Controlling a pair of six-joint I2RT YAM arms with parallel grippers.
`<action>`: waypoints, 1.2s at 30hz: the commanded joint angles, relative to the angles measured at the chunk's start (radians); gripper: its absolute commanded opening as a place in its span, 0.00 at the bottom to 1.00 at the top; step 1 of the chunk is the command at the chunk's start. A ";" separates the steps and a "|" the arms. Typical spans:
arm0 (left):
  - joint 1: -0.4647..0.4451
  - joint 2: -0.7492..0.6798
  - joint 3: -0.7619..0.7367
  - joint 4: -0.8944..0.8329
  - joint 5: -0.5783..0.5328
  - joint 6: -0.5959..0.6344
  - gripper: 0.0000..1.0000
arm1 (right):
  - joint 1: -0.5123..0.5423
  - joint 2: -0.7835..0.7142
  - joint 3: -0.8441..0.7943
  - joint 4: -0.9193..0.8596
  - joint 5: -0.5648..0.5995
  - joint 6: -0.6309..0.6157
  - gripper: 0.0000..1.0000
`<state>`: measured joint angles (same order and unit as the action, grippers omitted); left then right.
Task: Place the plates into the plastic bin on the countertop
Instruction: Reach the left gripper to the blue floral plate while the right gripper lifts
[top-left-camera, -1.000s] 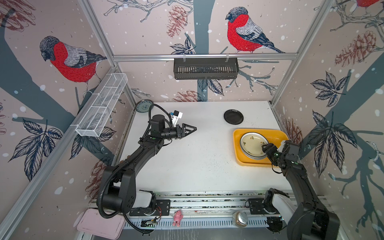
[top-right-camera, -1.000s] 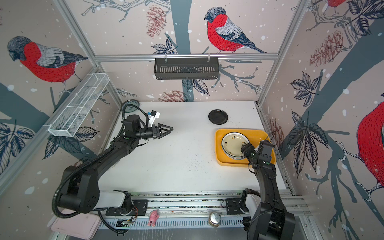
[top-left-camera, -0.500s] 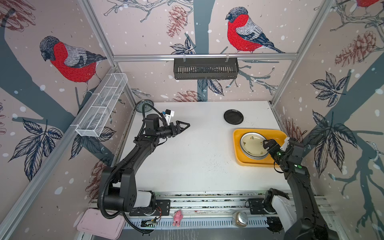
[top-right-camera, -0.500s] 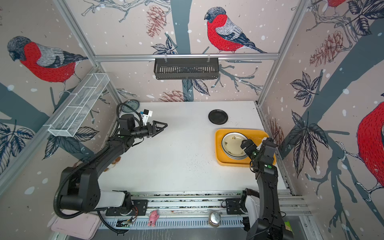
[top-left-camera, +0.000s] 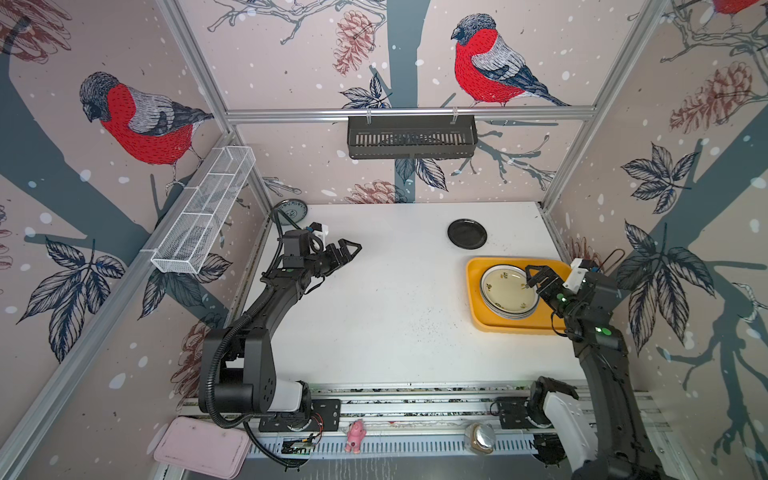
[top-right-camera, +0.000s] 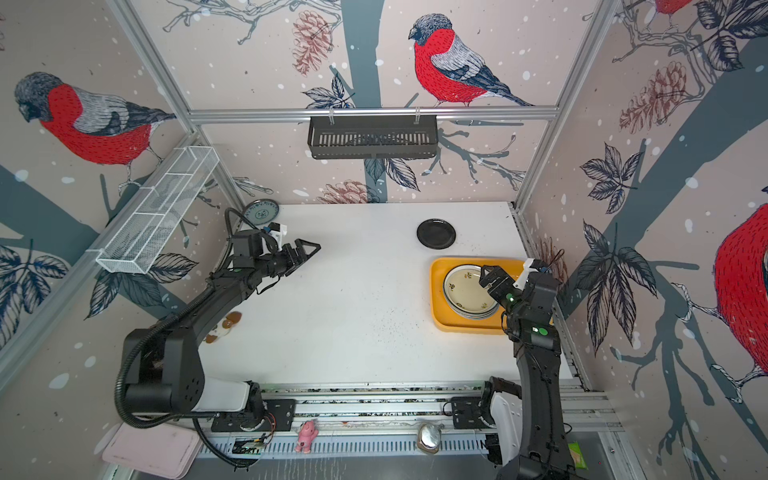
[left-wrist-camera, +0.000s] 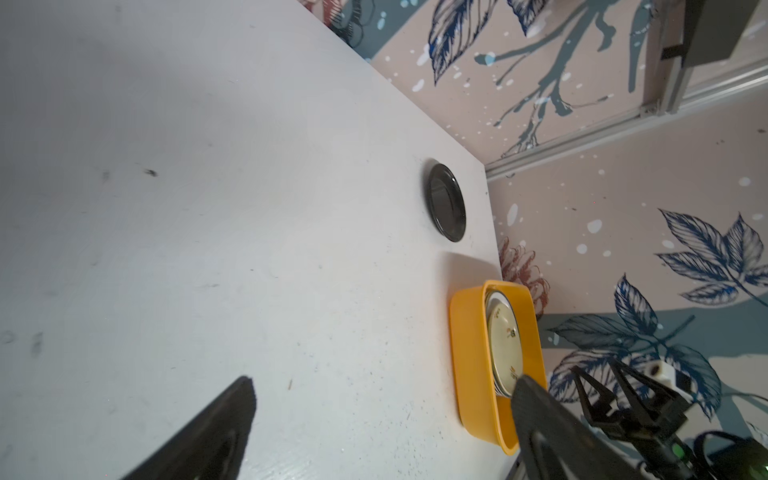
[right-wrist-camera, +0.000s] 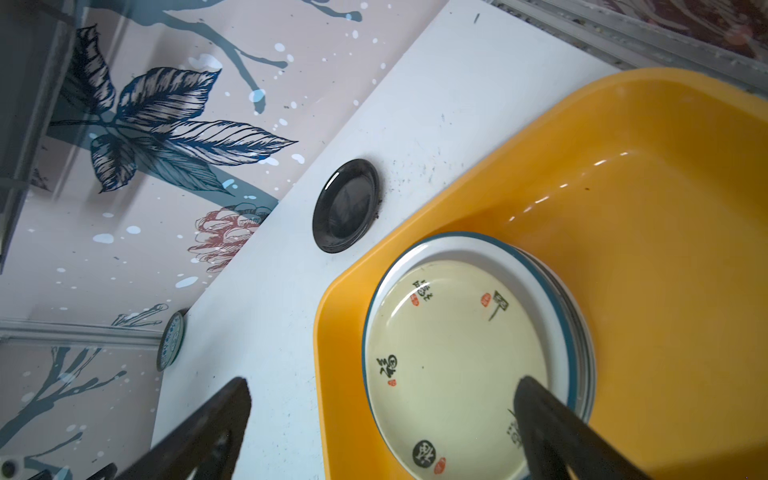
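Right gripper (top-left-camera: 532, 277) spread wide, empty, poised above the edge of the stacked plates (top-left-camera: 505, 293) inside the plastic bin (top-left-camera: 473, 291). Left gripper (top-left-camera: 353, 252) equally wide, empty, above bare countertop (top-left-camera: 395, 316), white, crumb-speckled. Black plate (top-left-camera: 467, 234) lies beyond the right gripper, outside the bin. Bird-print walls (top-left-camera: 490, 70) enclose the cell

In both top views the bin (top-left-camera: 472, 291) sat on the countertop (top-left-camera: 395, 316) at 3 o'clock, near the right edge. A stack of plates (top-left-camera: 509, 291) lay in the bin's left half. A single plate (top-left-camera: 467, 234) lay flat on the countertop at 1 o'clock, just behind the bin and apart from it. A corner plate (top-left-camera: 291, 210) sat at 11 o'clock; flat or leaning could not be determined. The left gripper (top-left-camera: 353, 249) hung over the countertop at 10 o'clock. The right gripper (top-left-camera: 534, 276) hung over the stack's 3 o'clock rim.
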<state>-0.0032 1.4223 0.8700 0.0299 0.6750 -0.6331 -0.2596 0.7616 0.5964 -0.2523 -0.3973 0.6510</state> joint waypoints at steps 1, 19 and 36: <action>0.038 0.026 -0.011 0.041 -0.097 -0.083 0.97 | 0.059 0.004 0.013 0.096 0.002 0.015 1.00; 0.226 0.417 0.206 0.267 -0.327 -0.338 0.91 | 0.543 0.112 0.065 0.322 0.230 0.035 1.00; 0.322 0.822 0.662 0.138 -0.380 -0.420 0.78 | 0.750 0.362 0.221 0.384 0.304 -0.007 1.00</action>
<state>0.3096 2.2101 1.4857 0.1726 0.3099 -1.0145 0.4759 1.1038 0.7979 0.0914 -0.1280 0.6537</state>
